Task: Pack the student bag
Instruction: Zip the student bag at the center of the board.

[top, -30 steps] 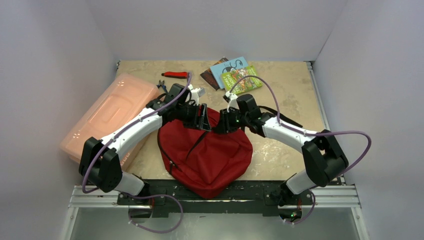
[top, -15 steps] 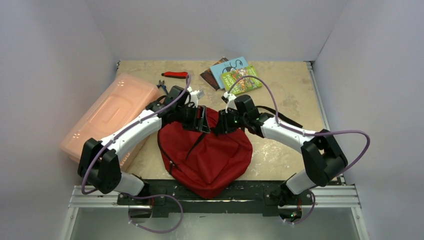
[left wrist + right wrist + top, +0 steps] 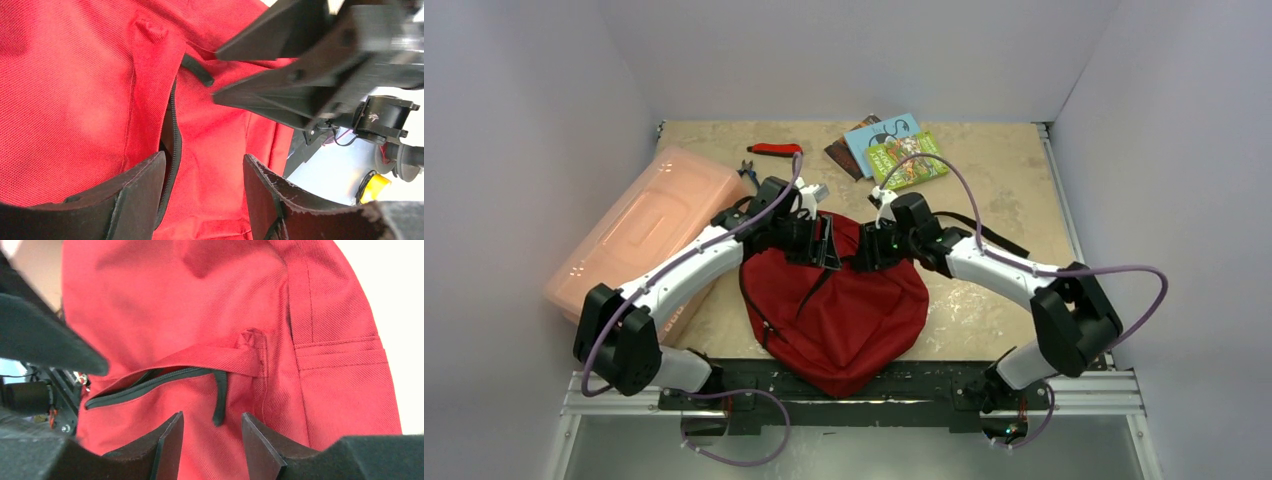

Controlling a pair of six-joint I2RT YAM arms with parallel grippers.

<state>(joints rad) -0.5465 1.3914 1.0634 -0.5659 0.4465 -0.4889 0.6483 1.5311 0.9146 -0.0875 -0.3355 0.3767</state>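
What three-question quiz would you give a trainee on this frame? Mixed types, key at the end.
1. True or false: the pink box lies to the robot's right of the student bag.
2. In the right wrist view, what hangs just ahead of the right gripper? A) a black zipper pull B) a book C) red-handled pliers
3. Fill in: the jaws of the left gripper and of the right one stand ____.
Key: 1 false, it lies to the robot's left of the bag. 2 A. 3 open.
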